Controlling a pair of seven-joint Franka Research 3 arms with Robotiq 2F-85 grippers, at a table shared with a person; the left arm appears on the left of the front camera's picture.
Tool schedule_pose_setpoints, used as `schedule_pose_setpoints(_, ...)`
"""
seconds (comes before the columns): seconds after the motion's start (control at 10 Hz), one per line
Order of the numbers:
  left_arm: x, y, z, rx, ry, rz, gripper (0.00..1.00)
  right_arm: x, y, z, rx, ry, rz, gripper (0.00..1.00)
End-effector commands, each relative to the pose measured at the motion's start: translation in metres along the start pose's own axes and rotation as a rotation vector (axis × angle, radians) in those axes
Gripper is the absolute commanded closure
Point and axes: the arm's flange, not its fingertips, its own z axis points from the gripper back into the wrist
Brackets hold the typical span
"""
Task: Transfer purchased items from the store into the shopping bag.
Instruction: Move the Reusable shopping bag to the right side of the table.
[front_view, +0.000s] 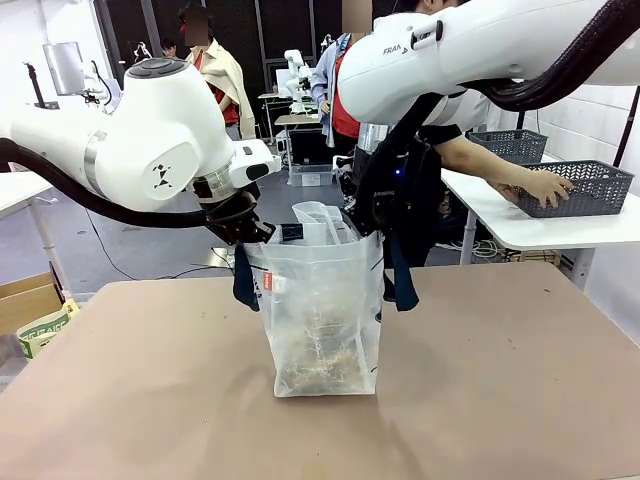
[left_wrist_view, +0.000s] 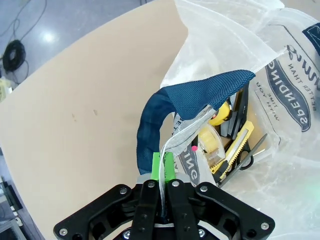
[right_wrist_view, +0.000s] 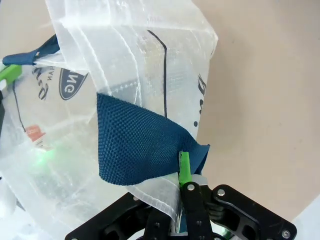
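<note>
The shopping bag (front_view: 325, 300) stands upright at the middle of the brown desk (front_view: 500, 400), its mouth pulled wide between the two arms. The left end effector (front_view: 240, 232) is pinched shut on the bag's left rim. In the left wrist view its green pads (left_wrist_view: 157, 164) clamp a thin fold of clear plastic right below the root of the navy strap handle (left_wrist_view: 195, 97). The right end effector (front_view: 372, 228) is likewise closed on the right rim. In its own wrist view, one green pad (right_wrist_view: 184, 167) presses against plastic and the other strap handle (right_wrist_view: 140, 145).

Gripping opposite edges high up seems meant to keep the limp plastic from slumping, so the opening faces up. A few purchased items already lie inside — a small yellow pack (left_wrist_view: 212, 142) beside some dark-handled tool, and a brownish jumble (front_view: 320, 365) at the bottom.

The person's hand (front_view: 545, 185) is on the outside of a dark mesh basket (front_view: 600, 185) on the white desk (front_view: 540, 228) at the far right, probably fetching the next item. The loading looks part done.
</note>
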Motion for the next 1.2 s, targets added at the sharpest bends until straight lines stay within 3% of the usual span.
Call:
schedule_pose_setpoints(0.0,0.0,0.0,0.0,0.003,-0.004,-0.004,1.0,-0.001,0.0,0.0,-0.002,-0.011,0.016,1.0)
schedule_pose_setpoints(0.5,0.011,-0.016,0.004,-0.057,-0.044,-0.014,1.0,0.0,0.007,0.002,0.038,-0.04,-0.064,1.0)
schedule_pose_setpoints(1.1,0.024,-0.04,0.004,-0.134,-0.071,-0.056,1.0,0.011,0.042,-0.002,0.049,-0.083,-0.049,1.0)
